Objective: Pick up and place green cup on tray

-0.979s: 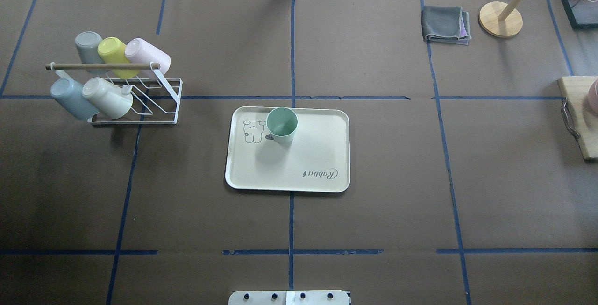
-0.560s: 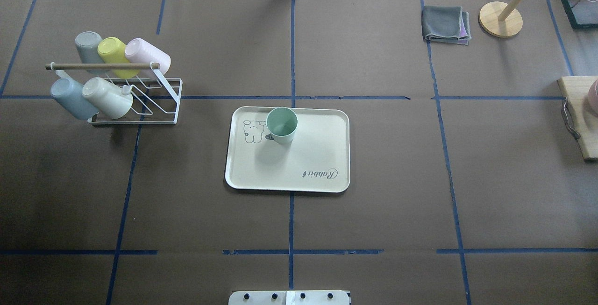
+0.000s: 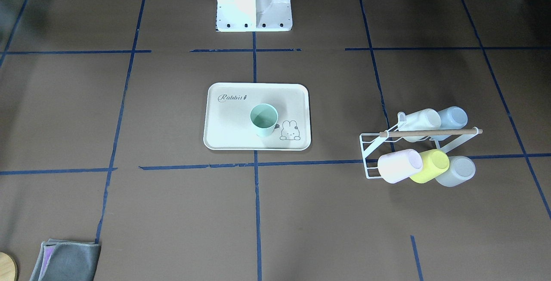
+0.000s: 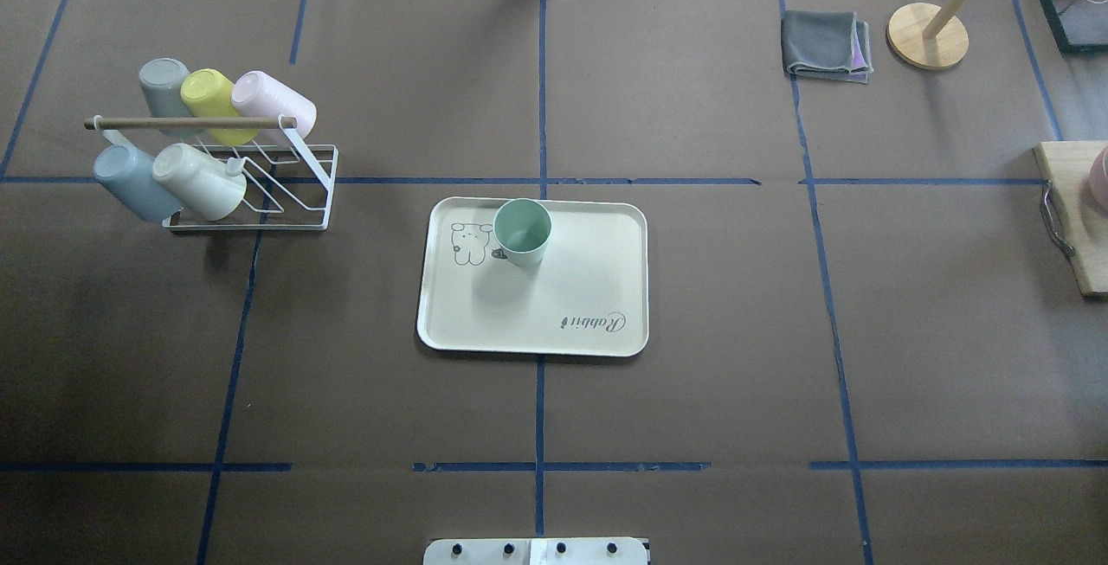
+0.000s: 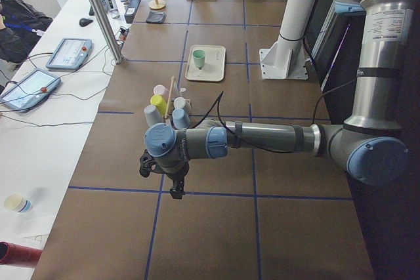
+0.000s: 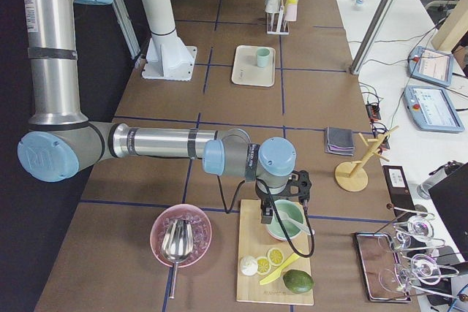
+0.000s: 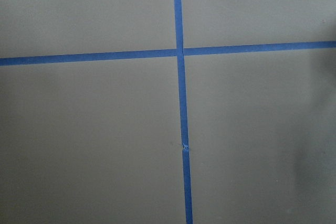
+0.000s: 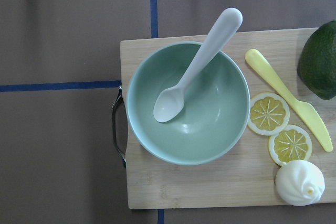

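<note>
The green cup (image 4: 523, 232) stands upright on the tray (image 4: 554, 305), in its far-left part beside the bunny drawing. The front-facing view shows the same cup (image 3: 264, 120) on the tray (image 3: 228, 130). No gripper touches either. My left gripper (image 5: 174, 191) hangs over bare table far off to the left, beyond the cup rack, and my right gripper (image 6: 268, 215) hangs over a wooden board far off to the right. Both appear only in the side views, and both are wide open.
A white wire rack (image 4: 303, 180) holding several cups stands left of the tray. A grey cloth (image 4: 825, 44) and a wooden stand (image 4: 927, 35) sit far right. A wooden board (image 8: 226, 182) carries a green bowl (image 8: 188, 103) with a spoon, lemon slices and an avocado.
</note>
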